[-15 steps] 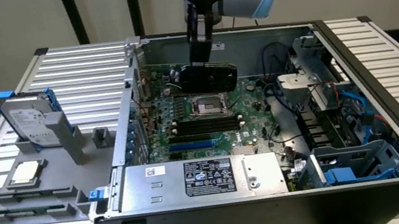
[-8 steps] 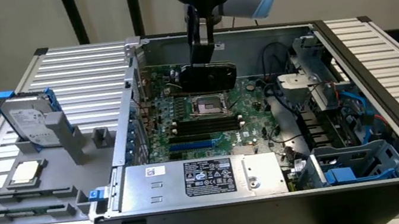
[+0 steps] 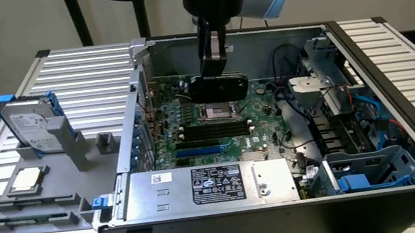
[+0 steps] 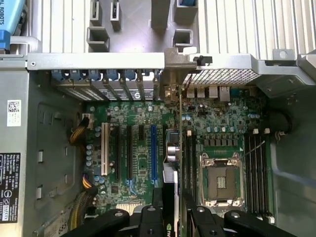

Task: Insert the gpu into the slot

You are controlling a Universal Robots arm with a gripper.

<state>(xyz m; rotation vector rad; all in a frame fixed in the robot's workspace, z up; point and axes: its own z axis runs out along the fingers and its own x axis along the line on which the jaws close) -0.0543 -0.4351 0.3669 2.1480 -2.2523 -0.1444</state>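
My gripper (image 3: 214,73) reaches down into the open computer case and is shut on the gpu (image 3: 220,87), a glossy black card held above the motherboard (image 3: 263,126), roughly over the square silver socket (image 3: 216,112). The bright-blue slot (image 3: 200,152) lies nearer the case's front, below the card in the exterior view and apart from it. In the wrist view the gpu (image 4: 169,195) shows edge-on between my black fingers (image 4: 148,219). Its edge runs parallel to the blue slot (image 4: 153,150) and sits offset toward the socket (image 4: 219,180).
Black memory strips (image 3: 214,131) run between the socket and the slot. The power supply (image 3: 210,185) fills the case front, with cables (image 3: 296,93) and a blue drive cage (image 3: 366,172) at the exterior view's right. A silver hard drive (image 3: 29,126) stands on the grey fixture outside.
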